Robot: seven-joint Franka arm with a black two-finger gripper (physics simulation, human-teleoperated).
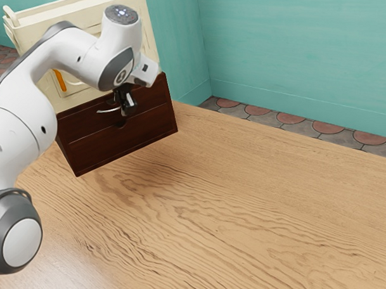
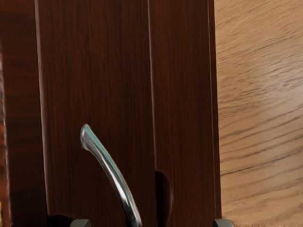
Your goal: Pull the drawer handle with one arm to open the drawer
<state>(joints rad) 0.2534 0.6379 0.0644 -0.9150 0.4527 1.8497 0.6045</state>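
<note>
Right, gripper (image 1: pixel 128 109) was at the dark wooden cabinet's front (image 1: pixel 120 141), fingers (image 2: pixel 80 223) spread wide, clamped on nothing. Curved metal handle (image 2: pixel 112 170) sat on the drawer front (image 2: pixel 94 71), one end clear of the gripper, its other visible stretch running between the open fingers.

Upper left: one cream cabinet (image 1: pixel 77 15), one dark-wood chest (image 1: pixel 117 140), one metal handle (image 2: pixel 115 174), one gripper (image 1: pixel 128 109); left, one arm (image 1: pixel 16 135); lower right, one table (image 1: pixel 254 210).
</note>
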